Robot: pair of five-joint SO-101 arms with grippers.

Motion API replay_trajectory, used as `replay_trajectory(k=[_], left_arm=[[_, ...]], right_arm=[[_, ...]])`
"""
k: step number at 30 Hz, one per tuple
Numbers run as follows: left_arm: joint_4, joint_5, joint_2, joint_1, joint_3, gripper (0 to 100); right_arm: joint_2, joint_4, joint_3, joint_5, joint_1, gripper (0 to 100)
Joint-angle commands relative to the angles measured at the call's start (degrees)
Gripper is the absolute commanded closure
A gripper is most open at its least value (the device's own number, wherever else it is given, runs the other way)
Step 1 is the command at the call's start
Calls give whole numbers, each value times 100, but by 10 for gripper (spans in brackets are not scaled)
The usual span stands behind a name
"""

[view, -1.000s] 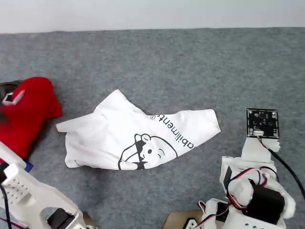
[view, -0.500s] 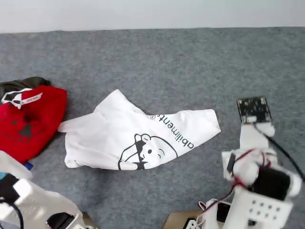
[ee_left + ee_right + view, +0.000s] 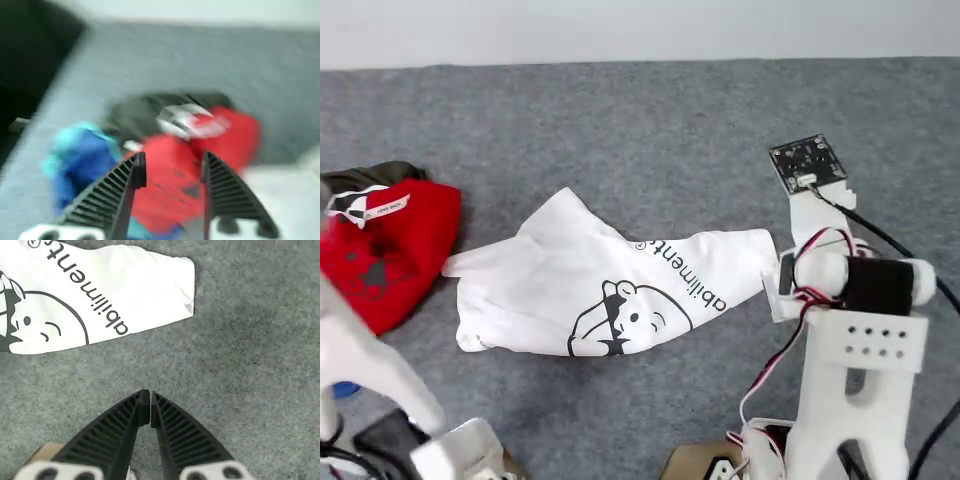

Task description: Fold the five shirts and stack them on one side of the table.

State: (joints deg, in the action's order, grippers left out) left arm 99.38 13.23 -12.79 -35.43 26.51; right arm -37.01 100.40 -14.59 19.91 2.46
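The crumpled white printed shirt (image 3: 545, 275) lies lengthwise across the grey desk (image 3: 650, 130) w/ one end nearest the right tool (image 3: 146, 395), clenched & empty; left tool (image 3: 172, 157) released.

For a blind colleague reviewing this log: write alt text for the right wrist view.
The right gripper, shut and holding nothing, is over a bare part of the grey table, apart from the nearest corner of a crumpled white shirt. The shirt bears a black cartoon face and a line of lettering.
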Motion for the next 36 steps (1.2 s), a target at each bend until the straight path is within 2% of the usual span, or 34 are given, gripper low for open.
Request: replay_trajectory(k=[1,5,9,15,17,27,32,36], left_arm=[[105,26,-580,774,-1481,826],[105,26,-800,1292,-2554,827],[105,26,-870,1389,-2932,827],[114,26,-870,1380,-2949,827],[114,26,-870,1380,-2949,827],[114,26,-870,1380,-2958,827],[114,26,-870,1380,-2993,827],[114,26,-879,1380,-3354,827]], right_arm=[[92,110,290,-9,-75,983],[611,-303,316,9,-84,983],[1481,-400,695,35,-400,973],[2721,-558,1653,35,-1130,801],[3160,-734,1996,35,-1358,781],[5455,-971,3631,396,-2440,782],[6475,-910,3991,387,-2519,783],[6703,-567,4009,396,-2510,812]])
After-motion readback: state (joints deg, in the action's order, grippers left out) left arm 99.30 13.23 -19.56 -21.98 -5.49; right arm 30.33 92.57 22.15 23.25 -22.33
